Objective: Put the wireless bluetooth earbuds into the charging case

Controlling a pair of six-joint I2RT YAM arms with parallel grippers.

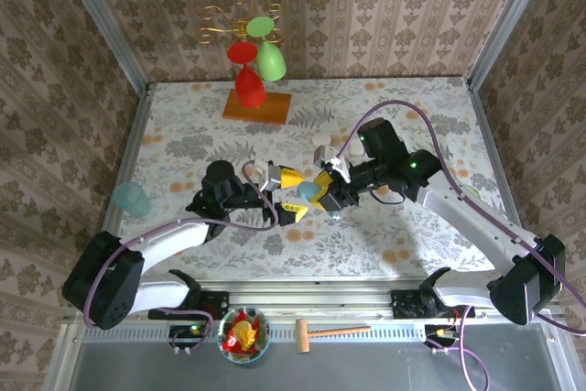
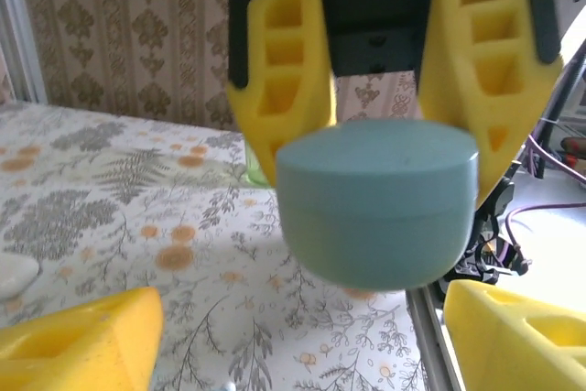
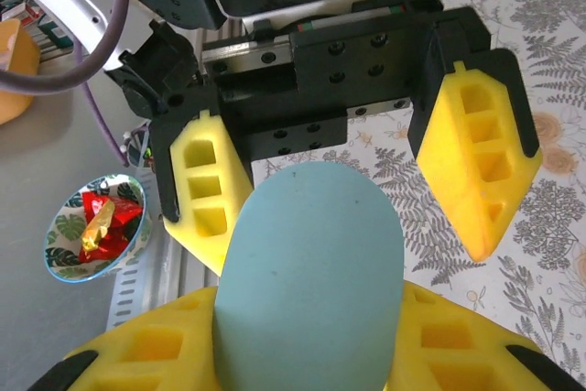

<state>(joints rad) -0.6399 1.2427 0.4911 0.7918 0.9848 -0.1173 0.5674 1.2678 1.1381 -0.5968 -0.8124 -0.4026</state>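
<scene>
Top external: both arms met over mid-table (image 1: 183, 135). R gripper (image 1: 320, 191) was clamped on the light blue charging case (image 1: 308, 191), held up off the table between the two tools. L gripper (image 1: 291, 194) faced it w/ jaws wide, one finger either side of the case's free end. Right wrist view showed a clear gap on at least one side, so no L grip yet. Left wrist view: case looked shut, both halves together. Earbuds too small to pick out here. Judged step: prepping the case for a 2-arm opening, not insertion yet. Next move prob. needs L jaws to close squarely on the free half w/o knocking the case out of R's hold, then pull the halves apart.
</scene>
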